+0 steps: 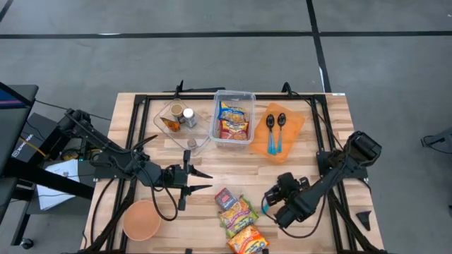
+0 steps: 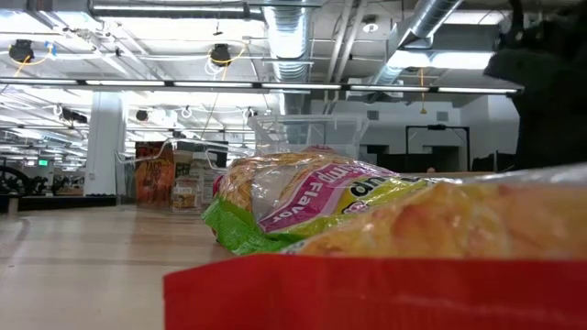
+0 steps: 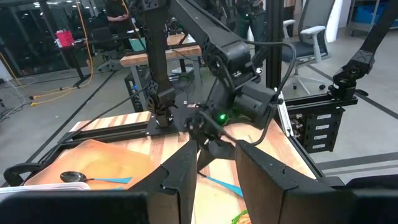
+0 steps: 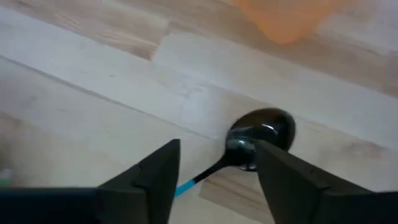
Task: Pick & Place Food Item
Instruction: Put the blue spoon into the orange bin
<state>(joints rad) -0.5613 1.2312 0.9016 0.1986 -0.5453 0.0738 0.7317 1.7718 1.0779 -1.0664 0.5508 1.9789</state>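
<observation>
Three food packets lie flat on the table's near middle: a red one (image 1: 226, 199), a green-and-pink one (image 1: 239, 215) (image 2: 303, 197) and a yellow-and-red one (image 1: 247, 241) (image 2: 440, 238). A clear bin (image 1: 234, 118) at the far middle holds more packets. My right gripper (image 1: 270, 199) (image 4: 219, 148) points steeply down just right of the packets, open, with a black spoon (image 4: 264, 127) with a blue handle (image 3: 222, 185) lying on the wood between its fingers. My left gripper (image 1: 210, 180) (image 3: 216, 148) hovers left of the packets, level, open and holding nothing. My right gripper has one finger (image 4: 280, 174) right beside the spoon's neck (image 4: 239, 152), coming from above at a slant. I cannot tell whether the finger touches it. The spoon's bowl lies just beyond the fingertips.
A second clear container (image 1: 180, 120) with jars stands left of the bin. An orange cloth (image 1: 293, 123) at the far right carries two more spoons (image 1: 276, 130). An orange bowl (image 1: 141, 220) sits at the near left. Black frame rails border the table.
</observation>
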